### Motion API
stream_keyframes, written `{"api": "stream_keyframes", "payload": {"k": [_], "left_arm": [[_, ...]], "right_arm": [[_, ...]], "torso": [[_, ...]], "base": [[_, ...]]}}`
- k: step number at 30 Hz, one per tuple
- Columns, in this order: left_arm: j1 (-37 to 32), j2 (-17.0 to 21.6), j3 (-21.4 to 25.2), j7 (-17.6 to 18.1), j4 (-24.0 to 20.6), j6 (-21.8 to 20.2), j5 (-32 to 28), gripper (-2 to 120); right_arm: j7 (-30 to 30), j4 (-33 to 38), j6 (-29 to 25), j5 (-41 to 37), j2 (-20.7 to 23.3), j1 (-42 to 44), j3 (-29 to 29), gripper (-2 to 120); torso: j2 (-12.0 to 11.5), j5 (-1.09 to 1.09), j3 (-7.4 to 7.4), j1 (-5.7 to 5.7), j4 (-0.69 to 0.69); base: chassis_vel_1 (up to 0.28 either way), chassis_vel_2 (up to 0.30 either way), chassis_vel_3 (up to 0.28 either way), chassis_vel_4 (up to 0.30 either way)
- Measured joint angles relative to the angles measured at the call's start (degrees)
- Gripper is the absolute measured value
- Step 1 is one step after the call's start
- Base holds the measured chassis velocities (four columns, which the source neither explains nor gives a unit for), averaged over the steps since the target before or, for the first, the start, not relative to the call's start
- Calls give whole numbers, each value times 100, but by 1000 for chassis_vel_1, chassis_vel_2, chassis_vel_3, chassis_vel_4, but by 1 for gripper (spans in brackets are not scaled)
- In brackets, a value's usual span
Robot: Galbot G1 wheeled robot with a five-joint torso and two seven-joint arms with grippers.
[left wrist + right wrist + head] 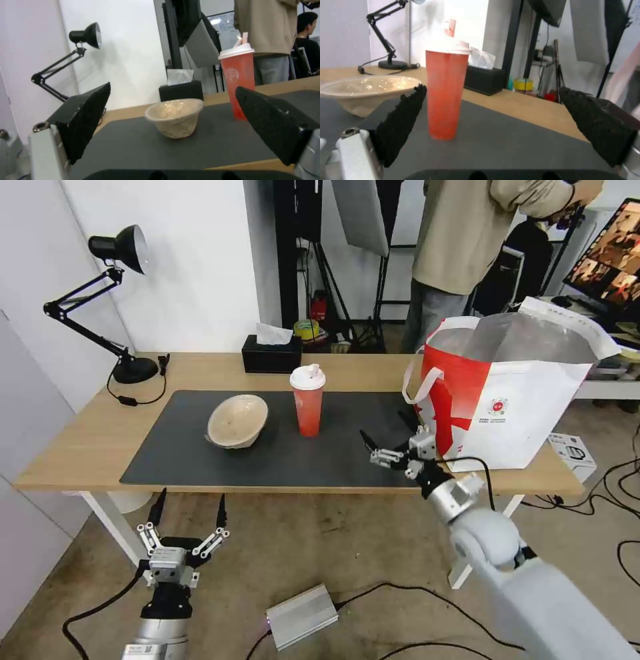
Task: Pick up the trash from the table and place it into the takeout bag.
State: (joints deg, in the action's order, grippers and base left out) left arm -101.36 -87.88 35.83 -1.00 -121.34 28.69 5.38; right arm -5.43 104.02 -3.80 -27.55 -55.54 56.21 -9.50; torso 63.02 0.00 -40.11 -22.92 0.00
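Lower left of the head view, the left gripper (189, 505) hangs below the table (80, 447) edge, fingers spread wide. Right of centre, the right gripper (385, 435) hovers over the mat (287, 460), also wide, with bare mat between it and the cup (307, 400). The bowl (237, 421) sits left of the cup. The bag (513, 400) stands at the right end.

On the worktop (80, 447): bowl (237, 421) left of cup (308, 400), bag (507, 390) at right, tissue box (271, 355) behind.

Light-wood table (373, 370); matt grey mat (280, 453); foil-lined bag (513, 393).
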Motion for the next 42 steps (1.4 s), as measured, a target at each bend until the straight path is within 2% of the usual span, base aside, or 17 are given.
{"api": "stream_keyframes", "payload": {"k": [26,42], "left_arm": [[-23,-75,56,-2,15,68,1,100],[77,-80,136,3,187,99,-110,100]], "right_arm": [[-39,-950,381,-369,-233,-1358,1176,100],[-85,-1362,388,-352,-515,-1671,1517,100]], "torso": [[1,0,0,0,0],[1,0,0,0,0]], "base": [[0,0,0,0],[0,0,0,0]]}}
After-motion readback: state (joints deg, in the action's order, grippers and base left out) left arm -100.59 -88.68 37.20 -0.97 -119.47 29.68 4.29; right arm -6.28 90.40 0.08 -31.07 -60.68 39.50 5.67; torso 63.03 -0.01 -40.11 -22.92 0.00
